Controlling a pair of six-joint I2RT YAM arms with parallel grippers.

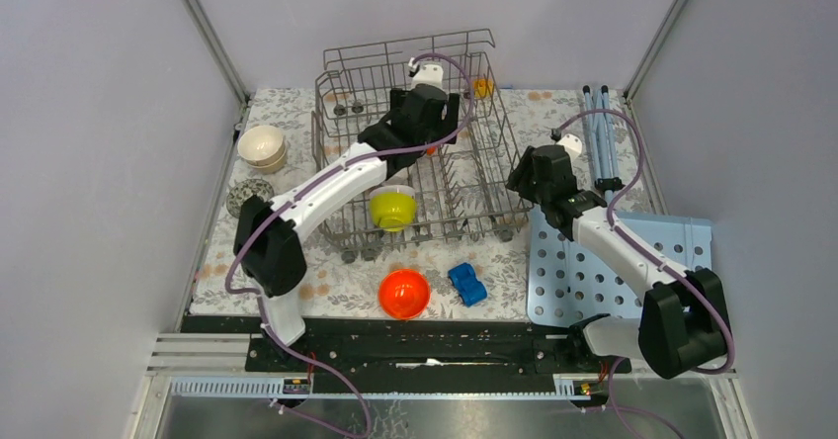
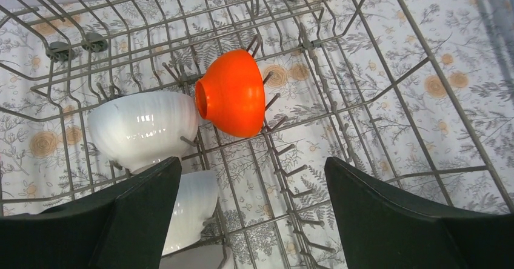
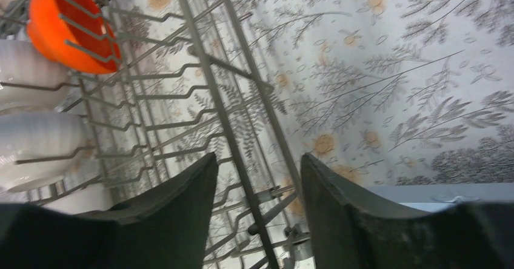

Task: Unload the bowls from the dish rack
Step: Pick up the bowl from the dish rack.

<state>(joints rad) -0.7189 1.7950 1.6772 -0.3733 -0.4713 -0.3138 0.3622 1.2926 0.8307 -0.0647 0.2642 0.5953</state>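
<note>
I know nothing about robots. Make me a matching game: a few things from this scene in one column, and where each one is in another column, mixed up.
Things
1. yellow-green bowl
2. cream bowls
3. blue toy car
4. left gripper

Places
A. on the table, left of the dish rack
B. above the white bowl and orange bowl in the rack
C. inside the rack, near its front edge
D. on the table, in front of the rack

Pairs: 1-C, 2-A, 3-D, 4-B

L arm (image 1: 326,187), R arm (image 1: 618,236): white links, black joint housings, purple cables (image 1: 640,157) looped alongside; fingers (image 2: 139,220) matte black wedges.
</note>
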